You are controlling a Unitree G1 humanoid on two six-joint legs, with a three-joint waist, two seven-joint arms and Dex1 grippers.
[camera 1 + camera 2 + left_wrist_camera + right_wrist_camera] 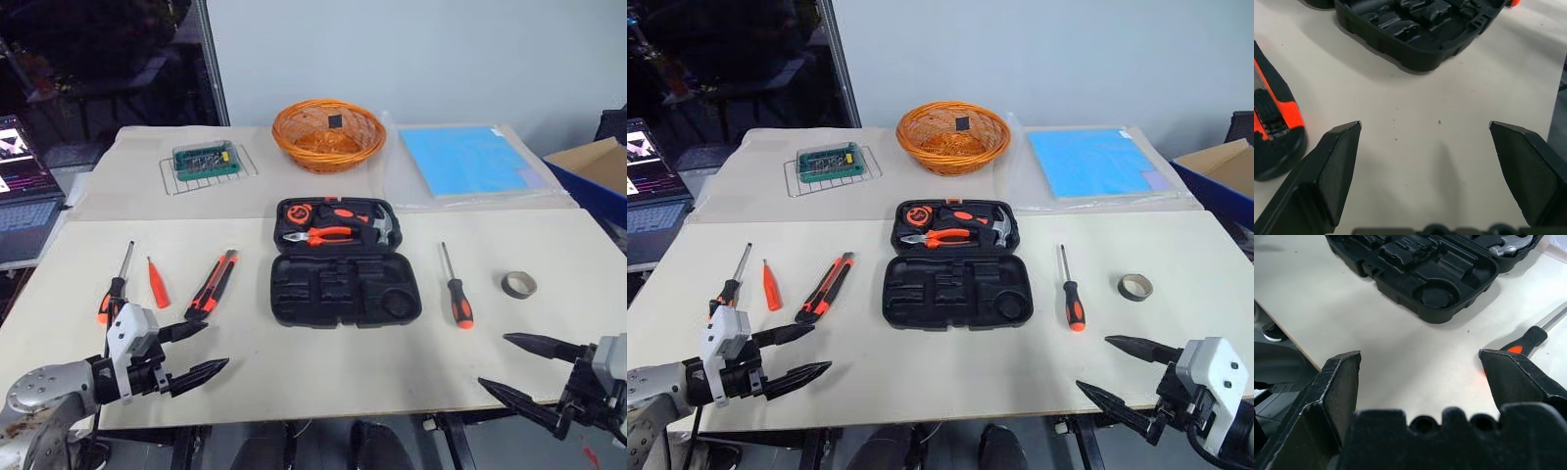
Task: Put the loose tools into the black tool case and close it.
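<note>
Both end effectors hover low over the near edge of the tabletop [294, 372], empty, fingers spread wide: left end effector [201, 351], right end effector [509, 364].

The black tool case [345, 264] lies open between the two, ahead of both. Its near half shows empty moulded recesses; the far half holds pliers and a hammer.

Just ahead of the left end effector: utility knife [213, 285], closest. Beyond it to the outside, the small orange screwdriver [157, 283], then the left screwdriver [116, 289].

Ahead of the right end effector and slightly inward: the right screwdriver [456, 292]. Tape roll [519, 285] sits ahead, a little outward.

Handling, my judgement:
- Screwdrivers: rigid, light, liable to roll. I'd pinch across the handle, not the thin steel shank.
- Knife: stiff, flattish body, rubbery-looking grip; take it mid-body across the narrow sides.
- Small orange driver: slim, lies low; little clearance, easy to skid away.
- Tape roll: very light, low ring; pinch across its outer walls or one finger through the hole.
- Case lid: hinged, stiff plastic; pushing may slide the whole case.
</note>
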